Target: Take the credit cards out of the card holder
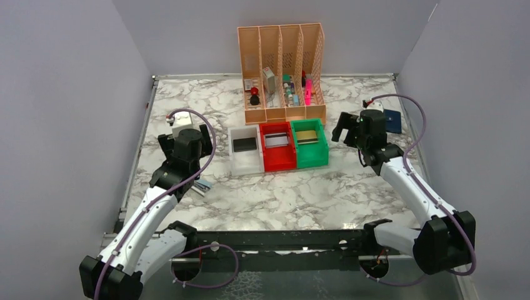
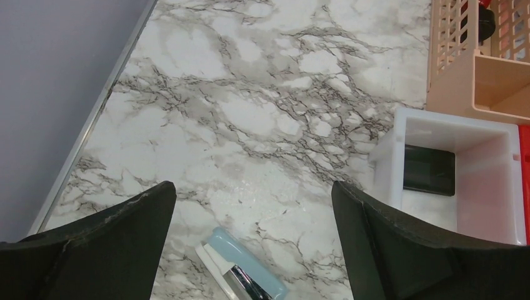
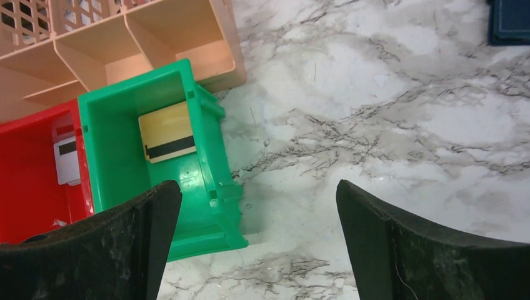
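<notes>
The navy card holder (image 1: 392,120) lies flat at the far right of the table; its corner shows in the right wrist view (image 3: 509,22). A black card (image 1: 244,144) lies in the white bin (image 1: 242,164), a silver-grey card (image 1: 277,140) in the red bin (image 1: 279,161), and a gold card (image 1: 306,136) in the green bin (image 1: 312,157). My right gripper (image 1: 347,130) is open and empty, between the green bin and the holder (image 3: 259,184); the gold card (image 3: 167,140) is to its left. My left gripper (image 1: 186,140) is open and empty, left of the white bin (image 2: 253,187); the black card (image 2: 429,170) shows there.
A tall orange slotted rack (image 1: 281,72) with small items stands behind the three bins. A light-blue stapler (image 2: 244,269) lies on the marble under my left gripper, also seen from above (image 1: 201,186). Grey walls close in the table on the left, back and right.
</notes>
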Robot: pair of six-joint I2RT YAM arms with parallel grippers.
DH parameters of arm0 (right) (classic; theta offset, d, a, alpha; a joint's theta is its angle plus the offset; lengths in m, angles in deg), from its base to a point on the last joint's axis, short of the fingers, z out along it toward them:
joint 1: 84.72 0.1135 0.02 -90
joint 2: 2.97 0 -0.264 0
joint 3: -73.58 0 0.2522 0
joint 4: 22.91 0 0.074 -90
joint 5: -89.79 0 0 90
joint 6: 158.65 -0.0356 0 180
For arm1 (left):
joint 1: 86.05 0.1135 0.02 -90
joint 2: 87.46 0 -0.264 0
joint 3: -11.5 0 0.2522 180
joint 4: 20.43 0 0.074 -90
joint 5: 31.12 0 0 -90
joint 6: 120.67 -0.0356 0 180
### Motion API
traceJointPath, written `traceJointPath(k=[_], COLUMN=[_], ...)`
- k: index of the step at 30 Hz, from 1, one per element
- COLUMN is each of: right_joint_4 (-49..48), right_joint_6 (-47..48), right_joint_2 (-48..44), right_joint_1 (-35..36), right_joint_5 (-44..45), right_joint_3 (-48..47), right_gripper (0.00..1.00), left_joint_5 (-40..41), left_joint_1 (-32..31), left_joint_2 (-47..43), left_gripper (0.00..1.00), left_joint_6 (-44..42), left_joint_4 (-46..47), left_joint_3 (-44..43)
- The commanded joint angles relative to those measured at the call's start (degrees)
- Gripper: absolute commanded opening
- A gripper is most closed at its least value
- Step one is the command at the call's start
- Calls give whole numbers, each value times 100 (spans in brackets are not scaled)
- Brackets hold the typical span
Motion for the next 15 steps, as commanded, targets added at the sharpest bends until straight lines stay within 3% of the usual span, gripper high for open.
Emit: traceJointPath(k=[1,7,15], right_joint_4=[27,83,22], right_joint_6=[-257,-379,-461], right_joint_2=[100,440,906], right_joint_1=[-100,-147,-163], right_joint_5=[-419,-598,-1110], right_joint_3=[132,151,28], right_gripper=[99,99,99], left_joint_5=[41,-776,-2608], left_joint_1=[77,150,546], left_joint_2=[-153,-504,-1227], left_gripper=[99,99,99], left_joint_6=[159,91,-52], left_joint_4=[219,612,771], left_joint_3=[85,378,485])
